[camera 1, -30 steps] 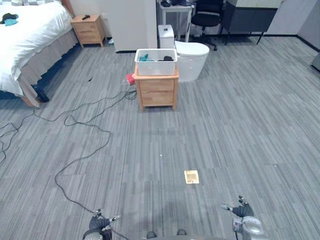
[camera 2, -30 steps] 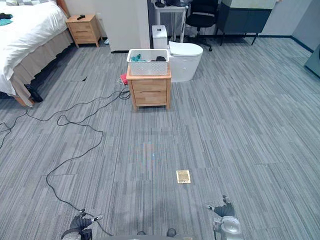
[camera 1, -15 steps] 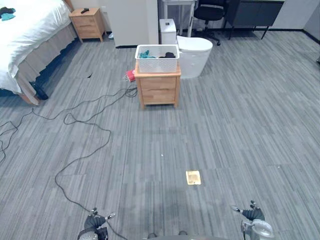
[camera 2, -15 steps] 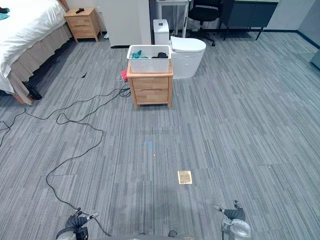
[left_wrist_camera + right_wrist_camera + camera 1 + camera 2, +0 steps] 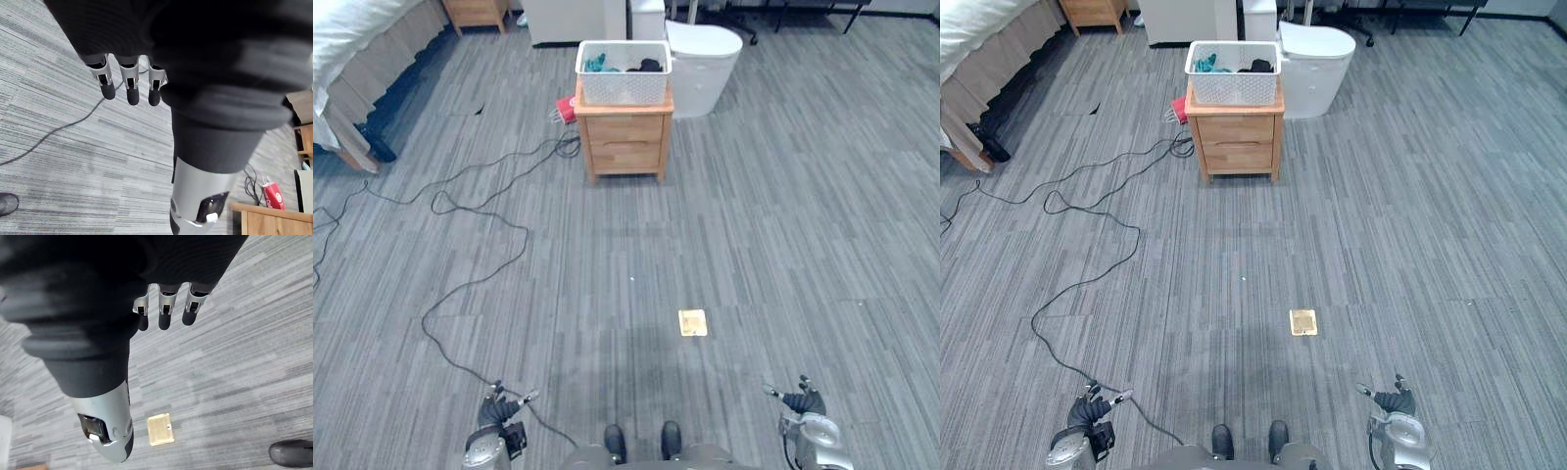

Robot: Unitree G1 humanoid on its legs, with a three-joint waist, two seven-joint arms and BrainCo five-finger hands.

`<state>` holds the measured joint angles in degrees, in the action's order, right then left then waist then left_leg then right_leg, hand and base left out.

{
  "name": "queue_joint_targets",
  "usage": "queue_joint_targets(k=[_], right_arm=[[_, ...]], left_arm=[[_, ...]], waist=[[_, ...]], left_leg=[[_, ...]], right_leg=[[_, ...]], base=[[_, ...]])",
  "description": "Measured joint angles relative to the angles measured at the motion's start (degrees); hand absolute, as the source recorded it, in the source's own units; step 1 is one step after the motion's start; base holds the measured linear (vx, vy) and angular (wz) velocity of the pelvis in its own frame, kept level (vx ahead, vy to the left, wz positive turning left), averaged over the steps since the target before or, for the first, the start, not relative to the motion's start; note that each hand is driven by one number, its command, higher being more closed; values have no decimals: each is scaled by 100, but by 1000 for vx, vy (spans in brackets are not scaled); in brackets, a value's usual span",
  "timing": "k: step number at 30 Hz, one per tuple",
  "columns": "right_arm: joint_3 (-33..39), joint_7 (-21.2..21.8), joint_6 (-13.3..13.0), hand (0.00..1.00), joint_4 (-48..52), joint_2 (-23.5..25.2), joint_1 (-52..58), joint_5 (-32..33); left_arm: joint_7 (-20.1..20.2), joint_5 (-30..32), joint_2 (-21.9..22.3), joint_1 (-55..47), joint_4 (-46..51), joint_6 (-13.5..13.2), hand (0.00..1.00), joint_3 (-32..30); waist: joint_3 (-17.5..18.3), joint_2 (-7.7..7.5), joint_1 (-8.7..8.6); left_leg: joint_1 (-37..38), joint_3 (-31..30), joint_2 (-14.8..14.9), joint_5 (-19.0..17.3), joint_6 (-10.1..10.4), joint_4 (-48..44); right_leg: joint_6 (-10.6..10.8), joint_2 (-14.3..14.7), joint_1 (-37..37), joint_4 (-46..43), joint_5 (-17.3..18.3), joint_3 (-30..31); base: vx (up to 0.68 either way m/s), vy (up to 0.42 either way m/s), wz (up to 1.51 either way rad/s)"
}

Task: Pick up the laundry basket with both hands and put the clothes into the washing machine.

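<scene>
**Item 1: laundry basket [image 5: 624, 71].** White perforated plastic, rectangular. Sits on top of a wooden nightstand [image 5: 625, 137] and covers nearly the whole top, its sides close to the top's edges. Far across the grey floor [image 5: 783, 196], well apart from both hands.

**Contents: clothes [image 5: 649, 66].** A teal piece at the basket's left end and a dark piece at the right end, both approx. at rim level.

**Handling (est.).** Light load. Walls thin and prob. a bit flexible, the clothes soft. Smooth plastic may slip on the fingers; not fragile. Best hold is at the two short ends under the rim, one hand each. Keep it level so nothing spills.

**Item 2: white rounded fixture [image 5: 703, 54].** Just beside the nightstand's right rear corner. Prob. a toilet; can't make out an opening.

**Item 3: left hand [image 5: 496, 411].** Low at the robot's side, fingers [image 5: 128, 88] straight and relaxed, nothing held.

**Item 4: right hand [image 5: 803, 401].** Same as the left: fingers [image 5: 165, 313] extended, empty.

**Misc.**
- Brass floor plate [image 5: 692, 322] mid-floor.
- Red item [image 5: 566, 109] by the nightstand's left rear corner.
- Bed [image 5: 352, 29] far left.
</scene>
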<state>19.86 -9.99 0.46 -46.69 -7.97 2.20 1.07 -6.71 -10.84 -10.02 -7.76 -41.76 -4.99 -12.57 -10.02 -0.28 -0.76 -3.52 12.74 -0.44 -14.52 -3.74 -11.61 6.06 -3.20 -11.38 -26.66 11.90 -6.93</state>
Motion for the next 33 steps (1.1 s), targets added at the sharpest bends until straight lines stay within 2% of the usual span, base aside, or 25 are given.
queue_joint_targets(k=[2,4,5,7,8,9,10,11,12,13,14,15,16,17,19,20,22,25,27,28,29,30,31,32,33], right_arm=[[-156,3,4,0,29,89,37,54],[-309,7,5,0,29,99,-5,59],[-405,3,4,0,30,59,-39,59],[-425,3,1,0,45,13,-100,59],[-429,3,0,0,49,11,-102,58],[-436,2,1,0,71,11,-97,56],[-444,-2,-1,0,103,9,-51,55],[-457,0,0,0,108,2,42,52],[-461,1,1,0,114,-9,40,47],[-465,4,0,0,137,-4,-4,43],[-509,17,3,0,183,70,-37,38],[-541,22,7,0,210,90,-23,36],[-664,22,10,0,297,103,-16,38],[-695,18,4,0,353,136,-11,39],[-694,9,-15,0,592,225,5,51],[-693,7,-15,0,773,260,10,58],[-692,8,-24,0,891,275,5,59],[-619,11,-1,0,898,289,0,57],[-473,-5,0,0,681,233,3,55],[-493,-6,-4,0,605,186,16,52],[-514,-6,4,0,500,237,77,49],[-515,-7,-1,0,526,291,185,45],[-524,-2,-1,0,522,350,280,29],[-528,-1,4,0,516,401,273,25],[-555,-3,6,0,522,560,304,6]], left_arm=[[-23,0,-118,24,6,1,0,179],[-117,-1,-189,62,5,5,0,196],[-133,-6,-225,128,0,4,0,192],[-202,-44,-232,354,-14,-1,0,197],[-217,-78,-246,513,-68,-26,0,246],[-218,-78,-260,607,-74,-43,0,306],[-218,-77,-262,608,-91,-46,0,328],[-210,-74,-221,614,-116,-50,0,363],[-205,-74,-106,618,-188,-48,0,365],[-203,-75,-48,633,-224,-45,0,363],[-202,-77,17,641,-232,-44,0,319],[-204,-77,66,637,-231,-44,0,282],[-190,-78,178,533,-202,-47,0,152],[-188,-78,206,503,-195,-47,0,81],[-182,-78,290,485,-89,-30,0,63],[-137,-78,383,463,63,-40,0,65],[-92,-76,454,449,127,-44,0,66],[-86,-73,478,438,131,-25,0,75],[-87,-64,516,267,123,-25,0,80],[-95,-36,517,184,99,-23,0,72],[-96,-17,460,73,40,8,0,69],[-97,-17,449,-27,41,10,0,65],[-103,-18,476,-61,17,14,0,73],[-99,-18,469,-71,-8,14,0,88],[-98,-20,409,-54,-79,27,0,134]], waist=[[-79,6,-61],[-202,-11,-66],[-312,50,-111],[-470,38,-195],[-564,29,-247],[-583,-101,-372],[-592,-102,-397],[-526,-235,-426],[-523,-63,-463],[-546,76,-453],[-582,153,-470],[-596,176,-462],[-624,251,-372],[-628,253,-326],[-682,161,-166],[-690,61,-66],[-682,74,35],[-702,11,172],[-647,21,197],[-608,36,196],[-428,-126,234],[-315,-226,275],[-228,-331,327],[-207,-368,324],[-182,-491,243]], left_leg=[[173,-104,-3,-185,-90,-96],[484,-119,35,-214,-83,-25],[739,-211,62,-216,-77,127],[1147,-343,135,-169,16,376],[1376,-466,124,-127,177,526],[1592,-599,90,-182,351,627],[1707,-665,70,-245,459,653],[1970,-779,61,-388,703,641],[2027,-801,262,-476,908,352],[1958,-769,408,-444,1119,46],[1562,-698,571,-88,1677,-1042],[1296,-691,659,255,1808,-1757],[556,-678,1066,610,1851,-3800],[297,-609,1245,567,1785,-4490],[-500,-401,1562,313,1316,-5711],[-1074,-185,1592,176,1077,-5625],[-1585,15,1646,57,935,-4999],[-1976,111,1286,78,884,-2538],[-1807,-264,888,653,1026,-146],[-1825,-355,861,762,1047,43],[-1839,-376,719,1252,857,-282],[-1868,-297,634,1300,791,-449],[-1829,-128,598,1356,602,-773],[-1778,-86,547,1279,397,-918],[-1526,-3,423,920,170,-1140]], right_leg=[[-34,-108,-604,-1102,211,-134],[-133,-108,-950,-1071,307,-350],[-190,-63,-1119,-643,254,-533],[-256,78,-1228,549,-224,-691],[-272,137,-1341,1353,-727,-711],[-271,142,-1486,1845,-1156,-691],[-345,134,-1538,1977,-1291,-665],[-716,130,-1622,1967,-1736,-505],[-1116,219,-1717,1378,-2223,-498],[-1215,306,-1763,1037,-1935,-566],[-1314,355,-1686,673,-1480,-614],[-1354,389,-1540,625,-1317,-617],[-1443,637,-920,791,-1026,-581],[-1487,737,-629,894,-944,-545],[-1610,870,321,1267,-751,-421],[-1562,871,902,1659,-630,-226],[-1505,901,1368,2058,-572,-92],[-1335,785,1936,2388,-341,166],[-1053,642,2381,2513,18,402],[-953,595,2500,2454,258,515],[-808,338,2506,2121,656,675],[-701,198,2420,1855,828,757],[-382,33,2161,984,1014,870],[-267,-44,1954,384,1016,865],[432,-305,1306,-1303,592,788]], base=[[260,112,18],[352,74,11],[443,38,31],[498,13,48],[573,-28,67],[596,-48,70],[802,-130,68],[830,-169,44],[836,-190,24],[690,-211,9],[566,-204,2],[889,-291,-4],[610,-185,-17],[735,-194,-28],[688,-139,-25],[708,-117,-35],[516,-38,-34],[539,80,-36],[595,216,-55],[653,317,-77],[566,288,-66],[643,274,-76],[549,208,-62],[821,340,-55],[671,290,-18]])
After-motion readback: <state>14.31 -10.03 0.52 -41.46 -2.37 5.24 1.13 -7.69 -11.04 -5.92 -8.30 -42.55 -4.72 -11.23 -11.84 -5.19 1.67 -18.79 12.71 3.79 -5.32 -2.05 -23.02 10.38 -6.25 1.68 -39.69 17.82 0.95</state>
